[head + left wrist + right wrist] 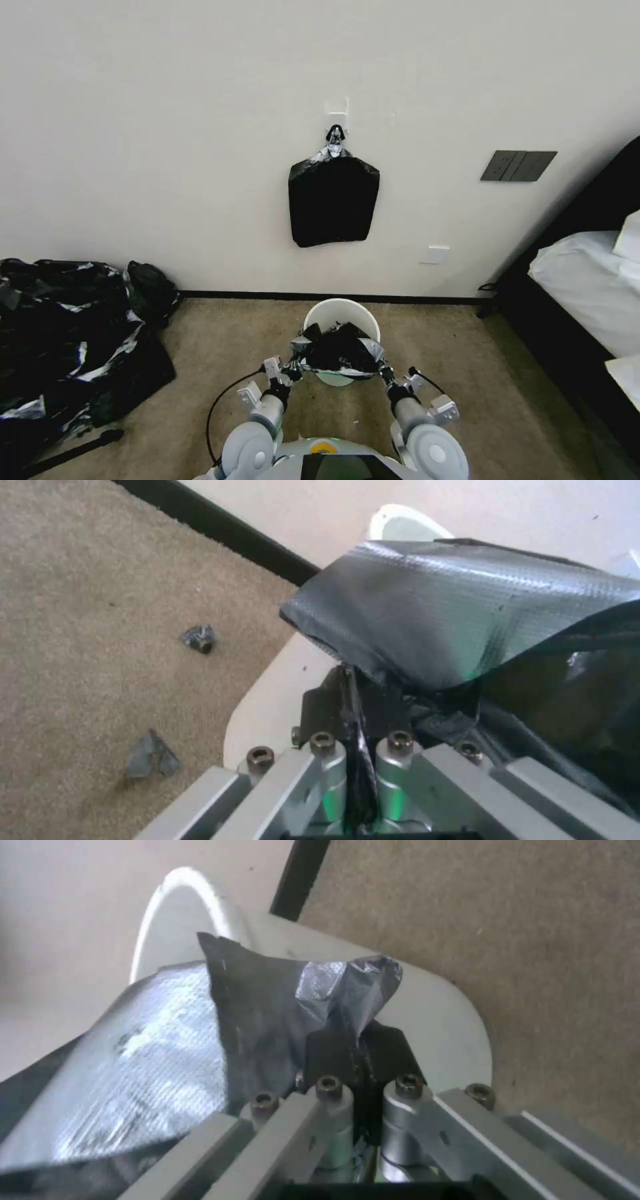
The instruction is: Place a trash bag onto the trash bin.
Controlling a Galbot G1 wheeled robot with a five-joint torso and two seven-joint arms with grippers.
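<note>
The white round trash bin (342,312) stands on the carpet by the wall, straight ahead of me. A glossy black trash bag (339,349) is stretched over the near half of its mouth. My left gripper (295,369) is shut on the bag's left edge, my right gripper (383,370) shut on its right edge. In the left wrist view the bag (460,610) runs from between the shut fingers (333,700) over the bin's rim (407,525). In the right wrist view the bag (267,1005) bunches at the shut fingers (387,1050) beside the bin's wall (440,1015).
A flat stack of black bags (332,199) hangs from a clip on the wall above the bin. A big heap of black plastic (67,333) lies at the left. A bed (593,293) stands at the right. Small scraps (200,639) lie on the carpet.
</note>
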